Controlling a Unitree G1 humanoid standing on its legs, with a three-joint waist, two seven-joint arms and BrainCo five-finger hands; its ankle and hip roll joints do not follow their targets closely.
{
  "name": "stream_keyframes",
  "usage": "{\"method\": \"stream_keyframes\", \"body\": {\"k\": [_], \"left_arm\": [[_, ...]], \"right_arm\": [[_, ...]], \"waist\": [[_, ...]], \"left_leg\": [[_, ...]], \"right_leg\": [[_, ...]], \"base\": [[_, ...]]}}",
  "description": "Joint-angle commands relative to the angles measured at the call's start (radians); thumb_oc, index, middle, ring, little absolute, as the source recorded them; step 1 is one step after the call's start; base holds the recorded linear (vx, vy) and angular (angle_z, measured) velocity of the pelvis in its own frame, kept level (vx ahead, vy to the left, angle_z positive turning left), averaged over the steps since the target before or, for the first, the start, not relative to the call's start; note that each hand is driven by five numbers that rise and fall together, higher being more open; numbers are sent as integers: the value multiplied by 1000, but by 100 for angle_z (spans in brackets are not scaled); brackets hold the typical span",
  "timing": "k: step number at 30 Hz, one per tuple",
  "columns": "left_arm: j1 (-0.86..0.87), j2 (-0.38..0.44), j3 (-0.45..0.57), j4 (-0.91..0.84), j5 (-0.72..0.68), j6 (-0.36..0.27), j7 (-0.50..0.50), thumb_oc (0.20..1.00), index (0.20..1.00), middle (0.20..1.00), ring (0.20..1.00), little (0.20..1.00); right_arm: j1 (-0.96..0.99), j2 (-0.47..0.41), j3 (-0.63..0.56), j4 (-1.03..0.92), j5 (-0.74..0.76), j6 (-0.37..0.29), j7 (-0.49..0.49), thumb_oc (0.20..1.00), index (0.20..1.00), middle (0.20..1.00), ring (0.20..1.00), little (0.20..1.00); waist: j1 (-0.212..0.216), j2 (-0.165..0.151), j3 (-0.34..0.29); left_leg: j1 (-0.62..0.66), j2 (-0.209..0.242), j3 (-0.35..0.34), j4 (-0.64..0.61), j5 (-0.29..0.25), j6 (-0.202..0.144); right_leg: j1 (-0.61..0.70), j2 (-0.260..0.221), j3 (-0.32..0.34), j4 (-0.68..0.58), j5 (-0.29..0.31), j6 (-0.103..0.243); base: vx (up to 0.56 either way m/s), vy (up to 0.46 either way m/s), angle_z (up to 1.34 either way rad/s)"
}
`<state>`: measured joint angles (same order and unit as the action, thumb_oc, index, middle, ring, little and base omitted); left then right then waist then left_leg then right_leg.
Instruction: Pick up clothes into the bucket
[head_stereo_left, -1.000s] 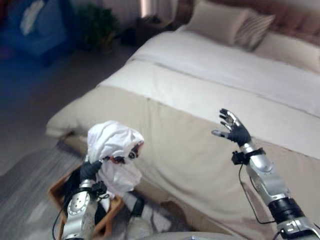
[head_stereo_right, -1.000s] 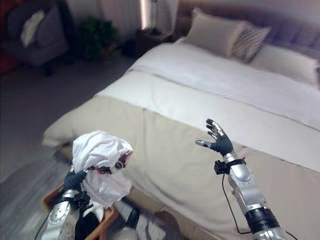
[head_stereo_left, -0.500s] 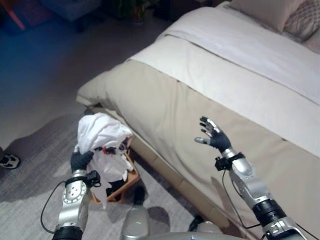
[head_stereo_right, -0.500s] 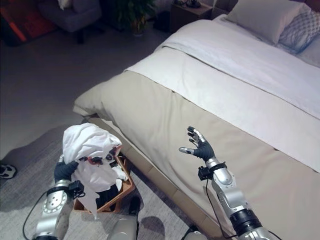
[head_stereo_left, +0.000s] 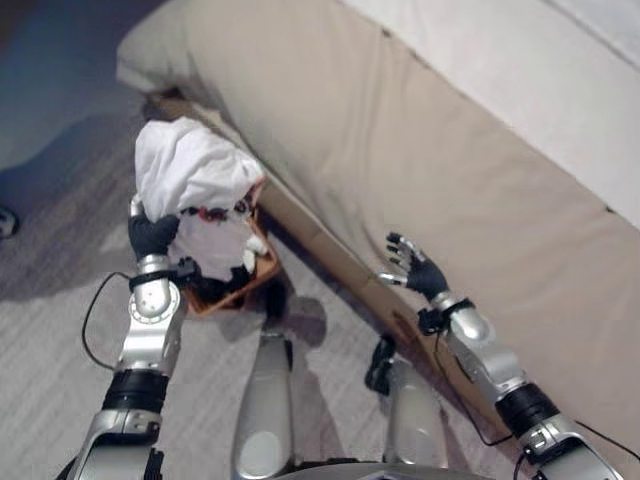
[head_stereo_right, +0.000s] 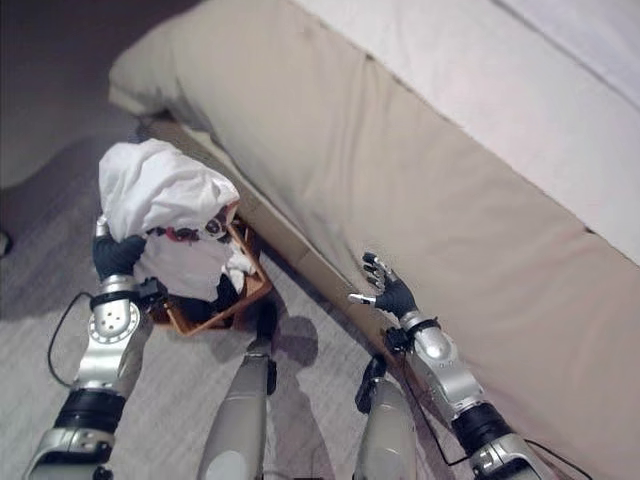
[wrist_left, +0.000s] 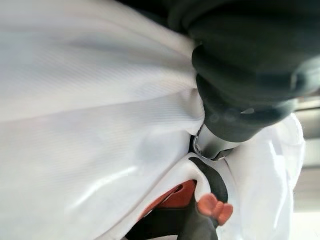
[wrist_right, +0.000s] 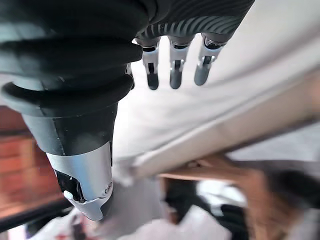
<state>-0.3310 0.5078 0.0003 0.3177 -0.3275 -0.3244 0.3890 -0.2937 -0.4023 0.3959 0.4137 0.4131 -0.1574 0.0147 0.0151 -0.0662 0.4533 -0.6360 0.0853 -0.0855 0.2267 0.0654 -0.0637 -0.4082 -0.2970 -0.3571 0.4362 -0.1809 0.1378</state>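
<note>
A: On the left, our left hand (head_stereo_left: 152, 236) has its fingers buried in the white cloth (head_stereo_left: 190, 170), so we cannot tell how they sit. The cloth hangs bunched right over the bucket (head_stereo_left: 262, 272), its lower folds seemingly reaching in.

B: So we judge we're at the drop: the cloth is over the bucket but not let go. Next we'd lower it and release so it settles inside the rim.

A: To the right, our right hand (head_stereo_left: 412, 272) hovers with fingers spread, holding nothing, near the side of the bed (head_stereo_left: 480, 190).
</note>
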Motion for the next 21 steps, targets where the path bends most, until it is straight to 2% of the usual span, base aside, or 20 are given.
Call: {"method": "stream_keyframes", "body": {"k": [1,3,8,15,18,21], "left_arm": [[-78,57,33,-34,13,-102,70,200,200,200,200,200],[-103,73,36,-19,6,-103,86,200,200,200,200,200],[-295,186,14,86,-39,-93,157,200,200,200,200,200],[-472,315,-24,198,-61,-93,223,200,200,200,200,200],[-470,330,-16,205,-65,-101,236,200,200,200,200,200],[-429,310,9,201,-65,-101,243,200,200,200,200,200]], "right_arm": [[-63,24,23,-6,11,-73,-36,1000,1000,1000,1000,1000],[-79,34,29,6,16,-76,-45,1000,1000,1000,1000,1000],[-130,65,73,16,38,-90,-58,1000,1000,1000,1000,1000],[-130,54,82,8,56,-105,-67,1000,1000,1000,1000,1000],[-125,52,79,10,66,-116,-75,1000,1000,1000,1000,1000],[-117,55,73,4,72,-121,-81,1000,1000,1000,1000,1000]], "waist": [[7,-55,-42],[8,-66,-34],[-8,-105,-16],[-31,-126,7],[-32,-130,16],[-33,-136,23]], "left_leg": [[-35,14,25,161,-88,-49],[-60,15,24,176,-92,-44],[-130,18,27,189,-101,-26],[-196,18,18,233,-121,-21],[-226,15,12,270,-139,-16],[-259,15,7,303,-154,-12]], "right_leg": [[-9,-31,77,-223,239,59],[-31,-29,81,-221,247,60],[-103,-23,88,-221,269,67],[-158,-20,84,-204,270,72],[-179,-20,88,-180,259,70],[-207,-20,93,-158,245,66]], "base": [[-43,39,-27],[8,0,-28],[-22,-5,-7],[10,-11,-2],[8,-5,-3],[18,-15,-2]]}}
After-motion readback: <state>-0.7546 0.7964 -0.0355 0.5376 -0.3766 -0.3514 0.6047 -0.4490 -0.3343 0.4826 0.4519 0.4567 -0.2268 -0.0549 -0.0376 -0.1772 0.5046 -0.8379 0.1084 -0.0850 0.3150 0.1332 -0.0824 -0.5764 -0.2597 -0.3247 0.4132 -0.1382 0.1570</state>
